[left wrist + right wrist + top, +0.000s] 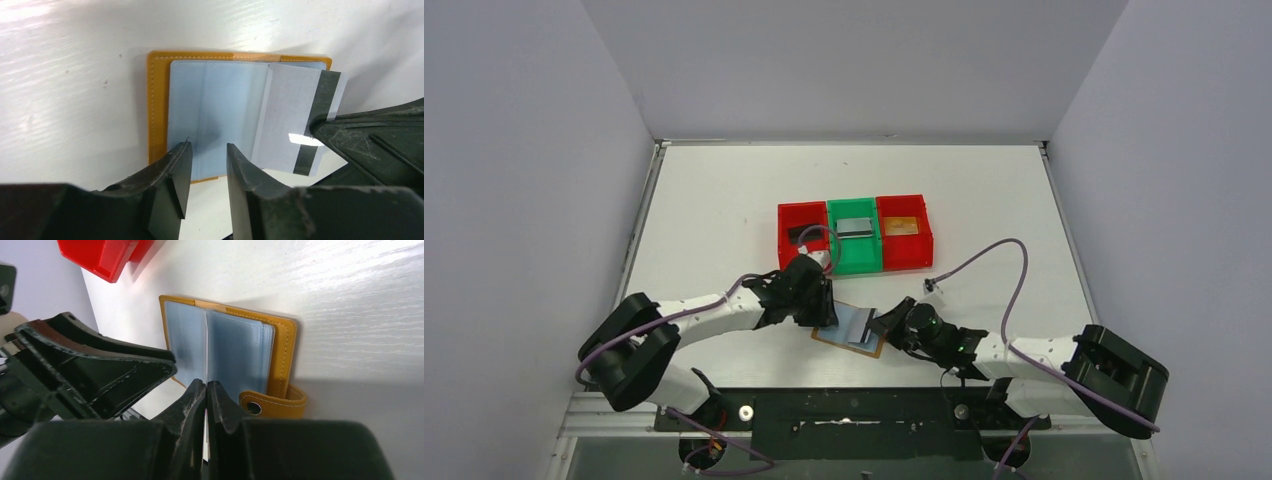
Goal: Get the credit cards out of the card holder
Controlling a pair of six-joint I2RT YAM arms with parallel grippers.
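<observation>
Left wrist view: right end effector [206, 387], clamped on the striped card [287, 115], should pull straight right while left end effector [207, 150], jaws apart, moves clear of the card holder [157, 100].

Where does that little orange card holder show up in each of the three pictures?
Top external: card holder at low centre of the picture.
Left wrist: holder at centre, lying open.
Right wrist: holder at centre, snap tab lower right.
Shared landmark: its pale blue inner panels.
</observation>
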